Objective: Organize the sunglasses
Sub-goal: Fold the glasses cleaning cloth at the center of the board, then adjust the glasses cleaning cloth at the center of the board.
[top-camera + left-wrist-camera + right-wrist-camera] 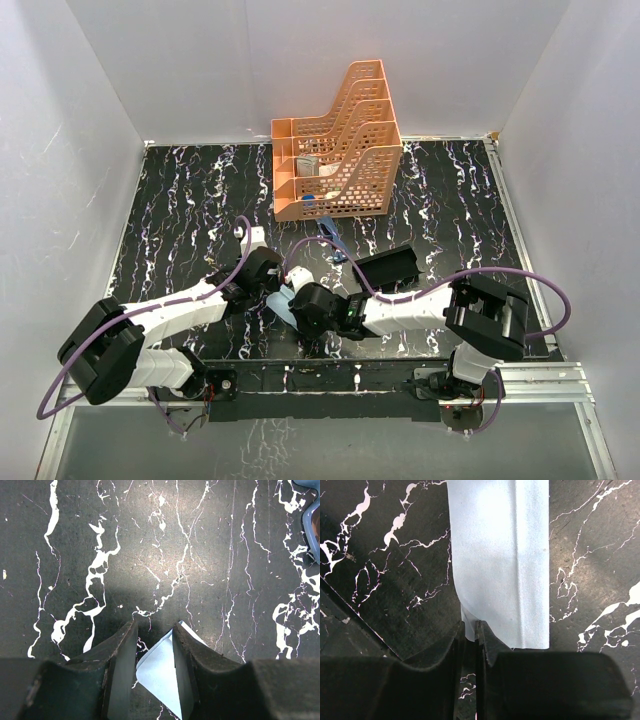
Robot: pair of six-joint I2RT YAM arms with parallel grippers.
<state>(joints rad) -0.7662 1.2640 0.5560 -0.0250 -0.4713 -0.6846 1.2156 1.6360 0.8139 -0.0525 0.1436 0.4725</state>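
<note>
The sunglasses (328,238), a small folded blue-framed pair, lie on the black marbled table in front of the orange rack; one end shows at the upper right of the left wrist view (312,527). The pale blue cloth (283,303) lies between my two grippers. My left gripper (155,627) is open, with a corner of the cloth (157,672) between its fingers. My right gripper (470,625) is shut on an edge of the cloth (500,555), which is partly folded. In the top view the left gripper (268,285) and the right gripper (300,305) are close together.
A black oblong case (388,268) lies just right of the sunglasses, behind my right arm. The orange tiered rack (335,150) stands at the back centre with small items inside. White walls enclose the table on three sides.
</note>
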